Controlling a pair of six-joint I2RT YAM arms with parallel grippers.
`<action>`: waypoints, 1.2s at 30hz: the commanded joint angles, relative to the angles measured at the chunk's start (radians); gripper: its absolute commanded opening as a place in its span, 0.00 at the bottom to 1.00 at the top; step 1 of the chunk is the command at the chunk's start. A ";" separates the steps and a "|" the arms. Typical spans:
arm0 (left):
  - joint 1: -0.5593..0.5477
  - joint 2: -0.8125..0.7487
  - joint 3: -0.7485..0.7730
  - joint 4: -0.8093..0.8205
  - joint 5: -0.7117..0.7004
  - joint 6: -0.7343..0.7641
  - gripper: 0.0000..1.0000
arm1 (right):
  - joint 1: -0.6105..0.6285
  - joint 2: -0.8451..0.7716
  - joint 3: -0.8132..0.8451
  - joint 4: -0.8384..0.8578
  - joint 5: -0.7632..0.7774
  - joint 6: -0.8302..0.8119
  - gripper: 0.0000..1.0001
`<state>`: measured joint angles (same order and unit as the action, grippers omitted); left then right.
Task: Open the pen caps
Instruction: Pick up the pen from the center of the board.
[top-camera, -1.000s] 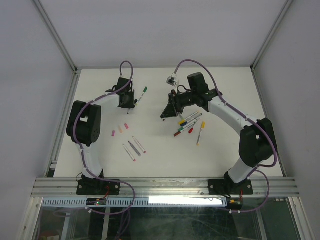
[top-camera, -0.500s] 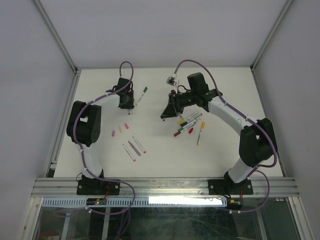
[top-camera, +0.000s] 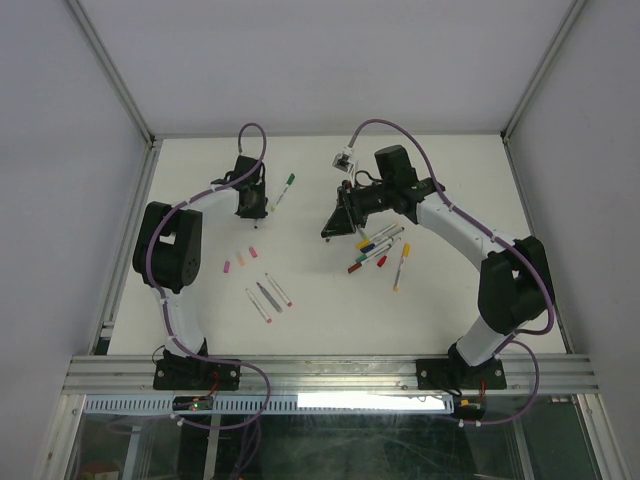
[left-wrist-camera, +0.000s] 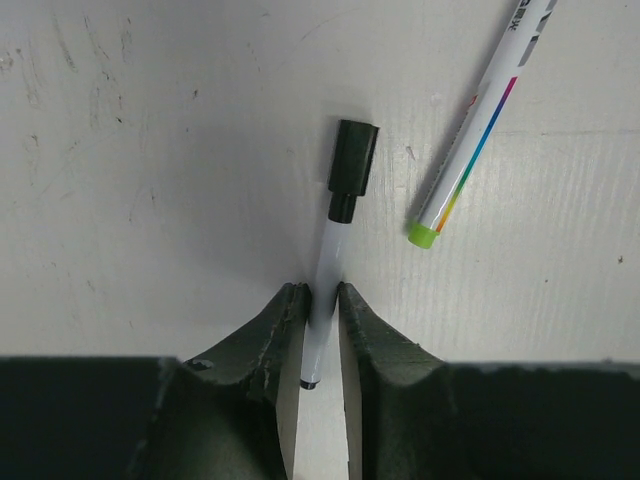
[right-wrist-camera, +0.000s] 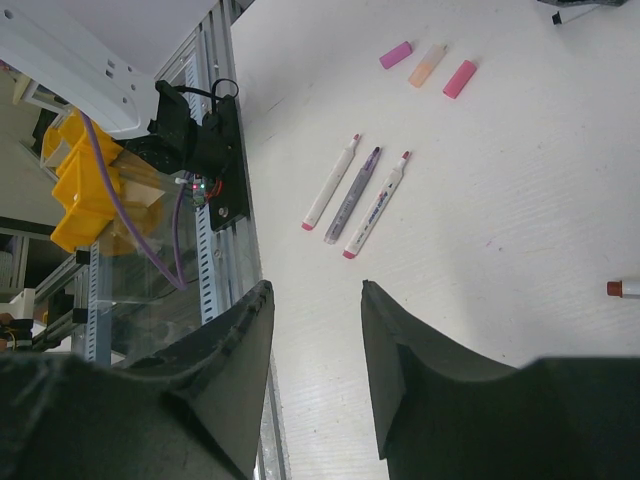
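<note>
Black cap (left-wrist-camera: 353, 160), white barrel: the pen (left-wrist-camera: 326, 262) lies flat on the left half of the table (left-wrist-camera: 150, 150). The left gripper (left-wrist-camera: 320, 300) pinches its barrel near the tail. The pen's long axis runs straight away from the fingers (left-wrist-camera: 270, 330), cap on, pointing outward. The right gripper (right-wrist-camera: 315, 295) hangs half-spread over the table, gripping nothing.

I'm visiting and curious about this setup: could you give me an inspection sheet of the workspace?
Surface: white table, faintly scuffed.
Job's things: black-capped pen, green-ended pen beside it, three uncapped pens, three loose caps, a cluster of capped pens.
Clutter: nothing seen.
Grippers: left gripper shut on the black-capped pen's barrel; right gripper open, empty.
Cables: purple cables along both arms.
Surroundings: white walls, metal rail, yellow bins.
</note>
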<state>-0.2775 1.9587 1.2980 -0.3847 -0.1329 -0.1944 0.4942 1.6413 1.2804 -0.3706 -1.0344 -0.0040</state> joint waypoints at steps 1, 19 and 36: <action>-0.001 0.000 0.024 -0.018 -0.007 -0.001 0.19 | -0.002 -0.017 0.025 0.036 -0.034 0.006 0.43; -0.004 -0.484 -0.240 0.225 0.164 -0.145 0.00 | -0.003 -0.074 -0.067 0.251 -0.127 0.148 0.43; -0.267 -1.087 -1.035 1.286 0.276 -0.538 0.00 | -0.003 -0.162 -0.551 1.617 -0.061 0.912 0.65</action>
<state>-0.4828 0.9173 0.3389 0.5682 0.2085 -0.6468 0.4923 1.5112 0.7212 0.8970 -1.1145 0.7567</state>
